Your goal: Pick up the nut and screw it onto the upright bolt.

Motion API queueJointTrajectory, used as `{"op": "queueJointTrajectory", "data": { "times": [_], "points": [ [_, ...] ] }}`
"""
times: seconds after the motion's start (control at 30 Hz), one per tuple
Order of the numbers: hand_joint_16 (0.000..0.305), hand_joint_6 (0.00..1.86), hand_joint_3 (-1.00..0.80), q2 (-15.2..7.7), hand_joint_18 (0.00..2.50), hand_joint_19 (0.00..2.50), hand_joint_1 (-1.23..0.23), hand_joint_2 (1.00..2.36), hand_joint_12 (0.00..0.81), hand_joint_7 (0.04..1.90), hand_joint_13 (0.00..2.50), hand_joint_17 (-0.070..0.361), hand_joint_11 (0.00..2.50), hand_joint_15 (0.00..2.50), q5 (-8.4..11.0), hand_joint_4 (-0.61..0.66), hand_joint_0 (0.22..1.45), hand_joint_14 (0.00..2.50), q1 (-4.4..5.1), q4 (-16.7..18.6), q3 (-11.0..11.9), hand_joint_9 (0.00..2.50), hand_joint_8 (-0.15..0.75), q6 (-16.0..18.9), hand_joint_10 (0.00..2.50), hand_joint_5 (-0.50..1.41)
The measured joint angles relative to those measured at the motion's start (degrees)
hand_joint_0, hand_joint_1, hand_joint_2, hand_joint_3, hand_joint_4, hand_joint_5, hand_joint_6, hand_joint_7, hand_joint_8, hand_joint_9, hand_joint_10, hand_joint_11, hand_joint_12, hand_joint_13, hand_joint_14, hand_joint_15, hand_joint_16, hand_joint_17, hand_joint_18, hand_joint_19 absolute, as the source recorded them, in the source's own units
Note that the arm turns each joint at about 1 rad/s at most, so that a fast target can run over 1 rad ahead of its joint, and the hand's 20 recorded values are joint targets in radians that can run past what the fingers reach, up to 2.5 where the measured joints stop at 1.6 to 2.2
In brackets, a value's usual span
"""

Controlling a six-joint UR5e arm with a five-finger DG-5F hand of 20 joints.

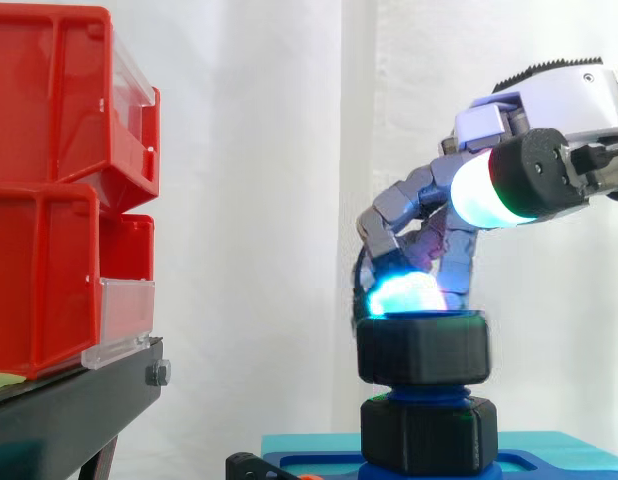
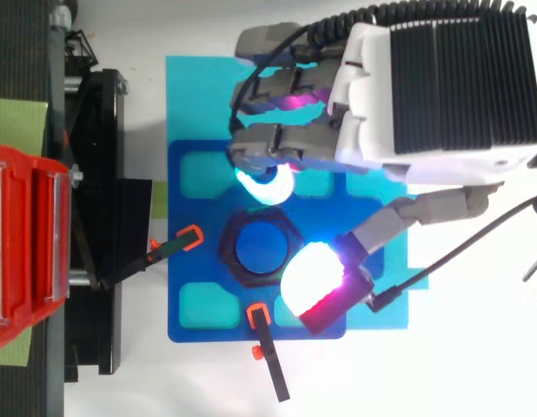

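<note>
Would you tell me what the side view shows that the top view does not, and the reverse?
Only the side view shows height: the nut sits on the bolt above a second black hex piece, and the red bins are stacked in two tiers. Only the top view shows the bolt's blue end ringed by the nut, and the teal recesses in the blue plate. Both show the hand over the nut, the bins and the black stand.
</note>
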Motion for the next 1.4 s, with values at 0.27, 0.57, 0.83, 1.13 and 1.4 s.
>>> {"op": "queueJointTrajectory", "data": {
  "times": [0.27, 0.57, 0.83, 1.13, 1.4],
  "points": [
    [0.027, 0.5, -0.5, 0.0, 0.78, 0.04, -0.26, 1.0, 0.232, 1.45, 0.97, 0.062, 0.0, 0.0, -0.46, 0.12, 0.5, 0.0, -0.92, -0.3, 0.0, 1.69, 0.194, -0.2, 0.0, 0.11],
    [0.038, 0.5, -0.5, 0.0, 0.55, 0.0, -0.22, 1.0, 0.332, 0.98, 0.79, 0.085, 0.08, 0.0, -0.85, 0.25, 0.48, 0.0, -1.26, -0.5, 0.2, 1.31, 0.282, -0.2, 0.0, -0.04],
    [0.048, 0.5, -0.5, 0.0, 0.39, 0.02, -0.23, 1.0, 0.359, 0.68, 0.6, 0.109, 0.0, 0.0, -1.68, 0.17, 0.46, 0.0, -1.57, -2.8, 4.0, 1.01, 0.278, -0.8, 0.0, -0.14],
    [0.055, 0.5, -0.5, 0.0, 0.0, 0.0, -0.24, 1.0, 0.384, 0.59, 0.23, 0.124, 0.0, 0.0, -1.66, 0.09, 0.44, 0.0, -1.13, -3.2, 5.3, 0.64, 0.246, -1.7, 0.0, -0.15],
    [0.058, 0.5, -0.5, 0.0, 0.0, 0.0, -0.23, 1.0, 0.392, 0.6, 0.09, 0.131, 0.0, 0.0, -0.68, 0.09, 0.44, 0.0, 0.23, -0.9, 3.0, 0.51, 0.239, -1.8, 0.0, -0.15]
  ]
}}
